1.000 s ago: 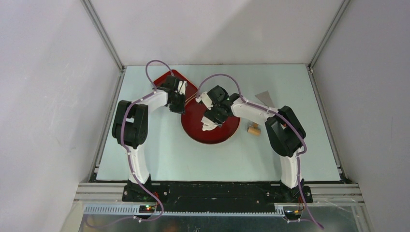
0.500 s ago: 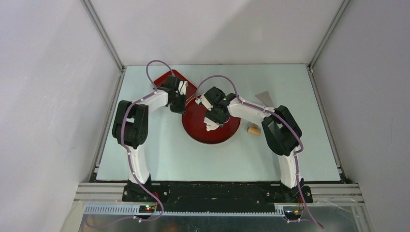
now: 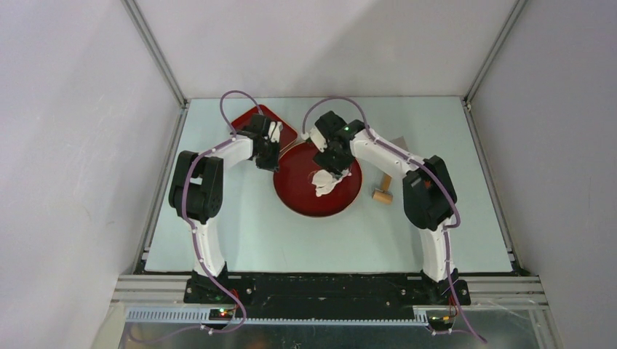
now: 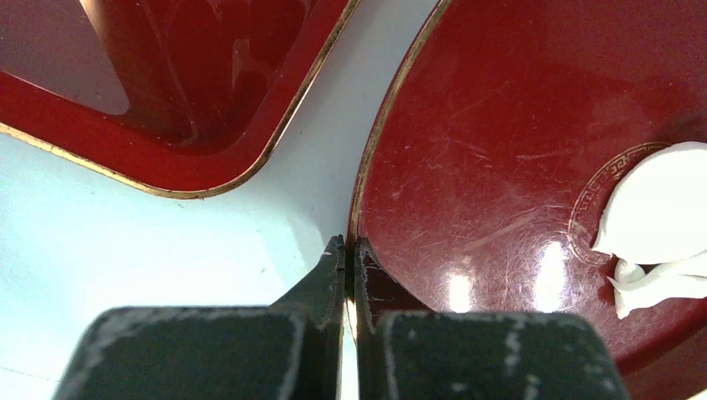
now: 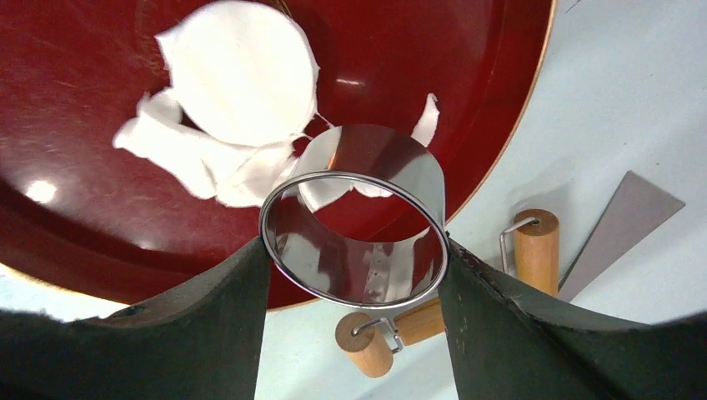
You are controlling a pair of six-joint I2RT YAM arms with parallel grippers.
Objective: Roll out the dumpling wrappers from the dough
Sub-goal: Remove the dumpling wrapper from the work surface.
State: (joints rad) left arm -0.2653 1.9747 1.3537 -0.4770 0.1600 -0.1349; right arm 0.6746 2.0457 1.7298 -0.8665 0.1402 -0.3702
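A round white dumpling wrapper lies on the round red plate, with ragged white leftover dough around its near side. The dough shows in the top view and in the left wrist view. My right gripper is shut on a shiny metal ring cutter and holds it above the plate, beside the wrapper; it is over the plate's far right part in the top view. My left gripper is shut on the plate's left rim, also seen in the top view.
A square red tray lies left of the plate, at the back. A small wooden roller with a wire frame lies on the table right of the plate. A grey metal scraper lies farther right.
My right gripper has lifted the ring cutter off the dough and moved toward the plate's far side, uncovering the cut wrapper. The roller now shows fully. The left gripper has not moved.
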